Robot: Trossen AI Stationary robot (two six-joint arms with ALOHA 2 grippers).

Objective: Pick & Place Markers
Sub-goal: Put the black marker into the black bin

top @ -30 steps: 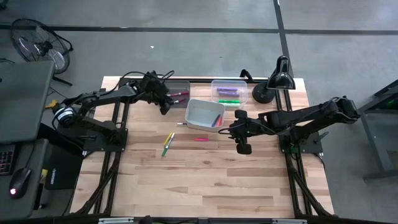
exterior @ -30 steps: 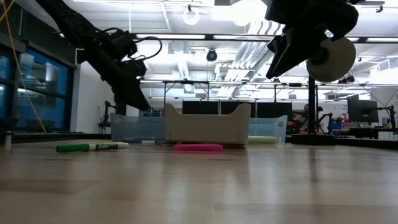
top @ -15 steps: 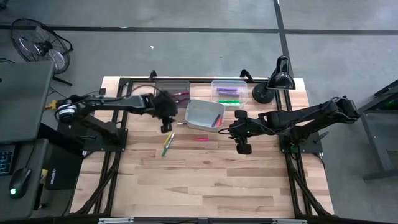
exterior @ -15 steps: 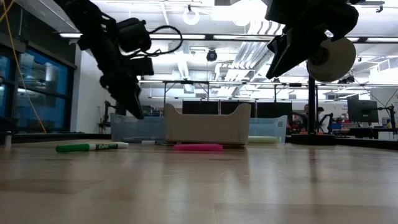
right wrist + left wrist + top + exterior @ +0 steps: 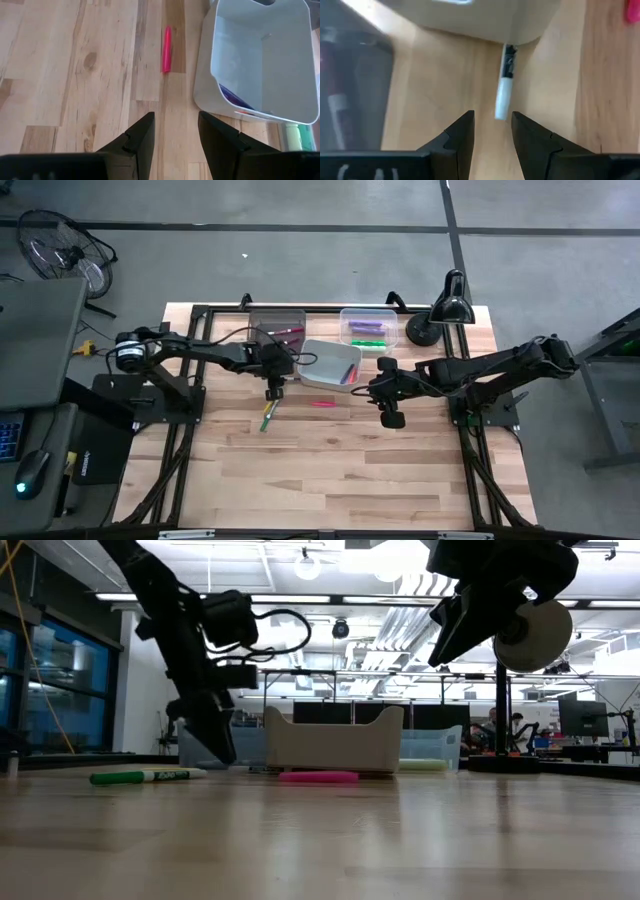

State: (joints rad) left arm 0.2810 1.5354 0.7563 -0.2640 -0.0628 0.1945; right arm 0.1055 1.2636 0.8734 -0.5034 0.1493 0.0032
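Observation:
A white marker (image 5: pixel 504 85) with a dark far end lies flat on the wooden table beside the white bin (image 5: pixel 322 360). My left gripper (image 5: pixel 491 122) hangs open just above the marker's near end, slanting down, touching nothing; the high view shows the gripper (image 5: pixel 273 390) too. A yellow marker and a green marker (image 5: pixel 268 412) lie just nearer. A pink marker (image 5: pixel 166 49) lies near the bin's front. My right gripper (image 5: pixel 175 125) hovers open above the table, right of the pink marker.
Two clear bins stand at the far edge: the left one (image 5: pixel 268 320) holds reddish markers, the right one (image 5: pixel 367 327) purple and green ones. The white bin holds a purple and a red-orange marker (image 5: pixel 235 100). A black desk lamp (image 5: pixel 440 310) stands far right.
My left gripper has swung from over the far left clear bin toward the table's near edge and a little right. It has sunk and rolled, and now stands over the white marker beside the white bin. Its finger gap looks unchanged.

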